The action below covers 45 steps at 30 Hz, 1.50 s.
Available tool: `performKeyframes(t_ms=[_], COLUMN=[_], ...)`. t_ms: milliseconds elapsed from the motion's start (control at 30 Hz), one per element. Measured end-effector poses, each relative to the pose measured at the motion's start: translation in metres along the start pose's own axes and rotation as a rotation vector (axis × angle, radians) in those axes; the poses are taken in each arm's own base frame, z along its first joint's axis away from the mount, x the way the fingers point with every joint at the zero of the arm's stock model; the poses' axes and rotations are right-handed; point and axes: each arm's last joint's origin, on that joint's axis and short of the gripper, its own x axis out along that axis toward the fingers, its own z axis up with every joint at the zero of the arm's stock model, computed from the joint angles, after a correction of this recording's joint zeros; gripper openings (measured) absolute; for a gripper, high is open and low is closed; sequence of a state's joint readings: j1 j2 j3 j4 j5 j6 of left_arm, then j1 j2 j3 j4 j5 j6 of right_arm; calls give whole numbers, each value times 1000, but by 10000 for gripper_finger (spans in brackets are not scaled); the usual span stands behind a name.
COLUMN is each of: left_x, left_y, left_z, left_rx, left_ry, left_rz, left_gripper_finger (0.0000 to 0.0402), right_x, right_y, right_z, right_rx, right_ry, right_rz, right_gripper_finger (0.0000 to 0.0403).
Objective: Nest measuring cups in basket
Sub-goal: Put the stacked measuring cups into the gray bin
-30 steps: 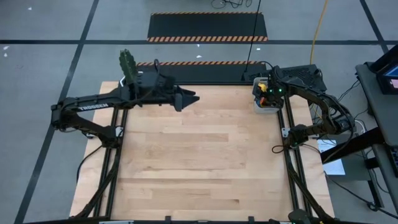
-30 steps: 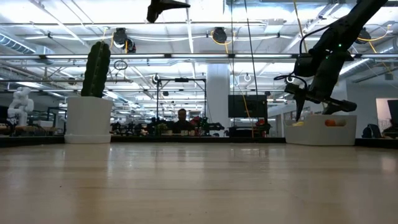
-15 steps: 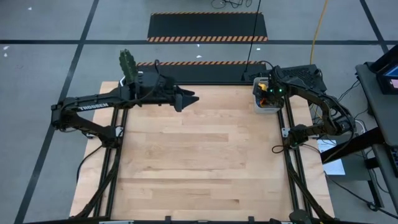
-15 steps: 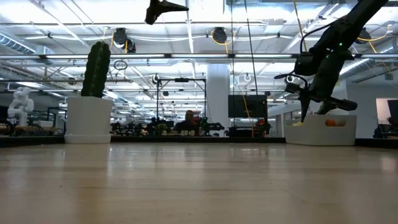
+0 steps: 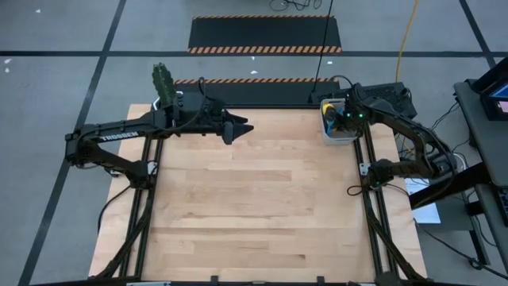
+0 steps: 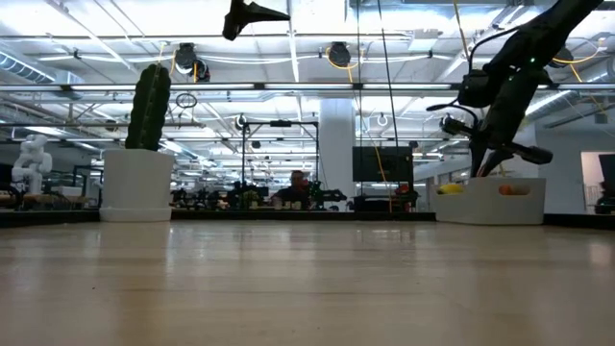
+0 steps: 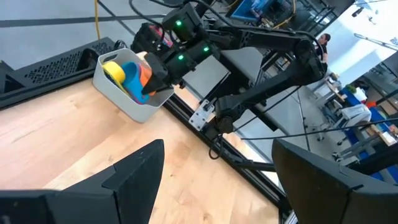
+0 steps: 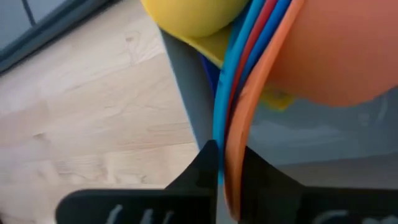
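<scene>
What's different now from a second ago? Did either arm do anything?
The right claw closed over the basket, clamping on the stacked cup handles, and the basket shifted slightly toward the table's middle. The left claw stayed open, hanging above the table's far side. The cactus pot stayed put.

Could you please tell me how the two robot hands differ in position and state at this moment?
The left hand hangs open, high above the table's far edge, near nothing; the right hand is shut, down at the basket, pinching the cup handles. The left hand is empty; the right is not. Both are dark, two-fingered.
</scene>
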State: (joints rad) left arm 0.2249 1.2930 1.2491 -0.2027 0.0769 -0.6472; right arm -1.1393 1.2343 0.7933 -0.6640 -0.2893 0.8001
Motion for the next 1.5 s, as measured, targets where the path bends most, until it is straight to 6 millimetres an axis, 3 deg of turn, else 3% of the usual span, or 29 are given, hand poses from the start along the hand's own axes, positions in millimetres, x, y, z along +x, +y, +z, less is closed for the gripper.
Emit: performKeyframes(t_ms=[467,767,1133,1500], left_x=[0,-6,-7,-7], left_y=[0,1,4,4], left_z=[-1,-2,-7,-7], left_rx=[26,40,59,56], left_ry=[11,38,89,90], left_rz=[-4,16,50,51], left_gripper_finger=[298,298,298,298], right_x=[-12,-17,3,-3], right_y=[-1,0,-18,-20], right_z=[-6,-8,-17,-19], right_rx=[-6,-98,-10,11], right_ry=[-12,-11,24,-52], right_rz=[13,51,17,-14], right_gripper_finger=[8,8,11,113])
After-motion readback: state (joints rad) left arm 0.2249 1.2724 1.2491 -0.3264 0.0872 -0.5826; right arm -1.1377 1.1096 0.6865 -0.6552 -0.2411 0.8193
